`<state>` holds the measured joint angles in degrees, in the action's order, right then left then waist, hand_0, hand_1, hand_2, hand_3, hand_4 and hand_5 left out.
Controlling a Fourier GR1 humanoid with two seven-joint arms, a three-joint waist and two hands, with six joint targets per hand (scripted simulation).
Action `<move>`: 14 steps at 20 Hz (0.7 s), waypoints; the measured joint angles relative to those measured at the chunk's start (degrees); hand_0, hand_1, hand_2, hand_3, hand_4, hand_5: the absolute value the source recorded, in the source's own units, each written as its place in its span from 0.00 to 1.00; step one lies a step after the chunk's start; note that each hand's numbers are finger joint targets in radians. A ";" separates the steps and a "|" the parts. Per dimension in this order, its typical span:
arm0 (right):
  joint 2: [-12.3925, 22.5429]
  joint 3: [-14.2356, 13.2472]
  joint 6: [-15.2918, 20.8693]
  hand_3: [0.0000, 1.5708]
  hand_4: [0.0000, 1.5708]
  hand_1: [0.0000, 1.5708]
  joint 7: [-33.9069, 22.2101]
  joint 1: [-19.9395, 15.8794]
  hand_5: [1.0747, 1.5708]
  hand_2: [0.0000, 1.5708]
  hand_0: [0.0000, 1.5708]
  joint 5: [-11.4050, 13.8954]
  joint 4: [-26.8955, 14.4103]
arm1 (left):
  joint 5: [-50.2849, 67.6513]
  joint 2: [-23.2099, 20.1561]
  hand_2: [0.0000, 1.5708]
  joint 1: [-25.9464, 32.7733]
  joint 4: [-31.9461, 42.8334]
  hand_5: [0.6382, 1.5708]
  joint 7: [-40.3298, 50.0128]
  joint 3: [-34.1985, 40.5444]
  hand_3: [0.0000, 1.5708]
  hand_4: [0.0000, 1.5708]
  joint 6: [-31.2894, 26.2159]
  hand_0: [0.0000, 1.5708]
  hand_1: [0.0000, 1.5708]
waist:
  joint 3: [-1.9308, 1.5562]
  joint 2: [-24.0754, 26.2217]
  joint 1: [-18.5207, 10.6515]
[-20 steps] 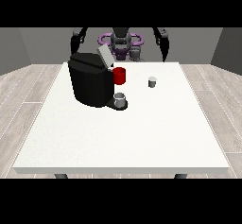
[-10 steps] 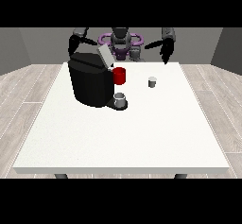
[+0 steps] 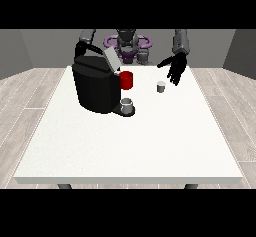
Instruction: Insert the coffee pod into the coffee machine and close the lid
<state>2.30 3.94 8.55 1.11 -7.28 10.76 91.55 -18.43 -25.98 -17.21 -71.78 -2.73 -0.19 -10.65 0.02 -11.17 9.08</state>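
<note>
Lowered since before, the hand at the view's right (image 3: 176, 68) hangs open-fingered above the coffee pod (image 3: 161, 86).

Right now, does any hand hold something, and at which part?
Nothing is held. The hand at the view's right hangs open above the coffee pod, apart from it. The other hand is hidden.

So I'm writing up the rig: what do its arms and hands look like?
The arm at the view's right is a grey segmented limb ending in a black hand with fingers and thumb. The other arm is grey too; its hand is hidden behind the coffee machine. No cables or markings show.
</note>
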 measured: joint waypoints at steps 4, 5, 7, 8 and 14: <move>-1.01 0.46 0.69 0.00 0.00 0.00 -0.73 -0.08 1.00 0.00 0.00 -0.12 -0.77 | -3.12 -0.59 0.00 -2.88 6.54 1.00 -1.75 -0.18 0.00 0.00 -0.35 0.00 0.00 | 0.00 -0.40 0.29; -1.23 0.69 1.19 0.00 0.00 0.00 -1.41 -0.53 1.00 0.00 0.00 0.55 -1.06 | -4.24 -0.56 0.00 -3.46 7.71 1.00 -2.00 -0.66 0.00 0.00 -0.17 0.00 0.00 | 0.00 -0.56 0.13; -0.65 -0.83 0.94 0.00 0.00 0.00 -1.10 -1.62 1.00 0.00 0.00 0.05 -3.50 | -5.91 0.00 0.27 -4.83 9.46 1.00 -1.92 -1.24 0.00 0.00 -0.15 0.00 0.00 | 0.00 -0.43 -0.67; -0.83 -0.40 0.90 0.00 0.00 0.00 -1.61 -1.42 1.00 0.00 0.00 0.29 -3.18 | -6.71 0.07 0.37 -5.36 11.49 1.00 -3.10 -0.89 0.16 0.00 0.75 0.17 0.17 | -0.01 -0.50 -0.39; -1.31 -2.06 0.39 0.00 0.00 0.00 -2.25 -4.49 1.00 0.00 0.00 -1.33 -7.38 | -13.25 3.23 0.61 -8.65 14.80 1.00 -3.96 -3.08 0.52 0.24 7.27 0.57 0.57 | -0.02 -1.36 -1.17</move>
<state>0.99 1.88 8.94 -1.15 -11.77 9.43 84.18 -31.68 -22.75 -25.86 -56.98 -6.69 -3.27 -3.38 0.00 -12.53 7.91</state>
